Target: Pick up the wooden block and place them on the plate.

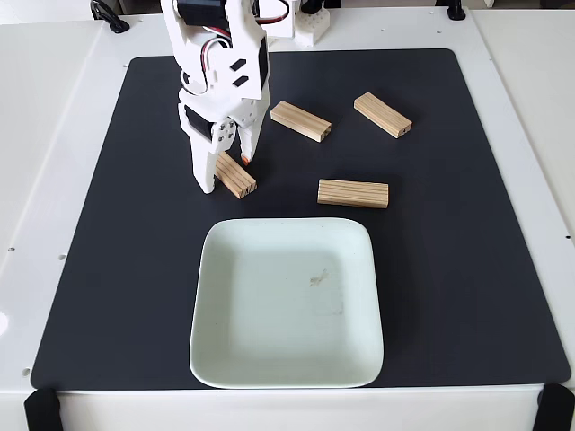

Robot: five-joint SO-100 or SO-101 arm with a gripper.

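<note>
My white gripper (225, 175) reaches down at the upper left of the black mat. Its jaws stand on either side of a small grooved wooden block (239, 180), the white fixed finger (203, 175) on the block's left and the orange-tipped finger (245, 160) on its right, still closing on it. Three more wooden blocks lie loose on the mat: one (301, 121) just right of the gripper, one (383, 114) further right, one (353, 193) above the plate's right corner. The mint-green plate (269, 341) sits near the front with nothing on it but a small speck.
The black mat (467, 269) covers most of the white table (54, 180). Black cable ends and a white arm base (310, 27) sit along the far edge. Black clamps (40, 409) hold the mat's front corners.
</note>
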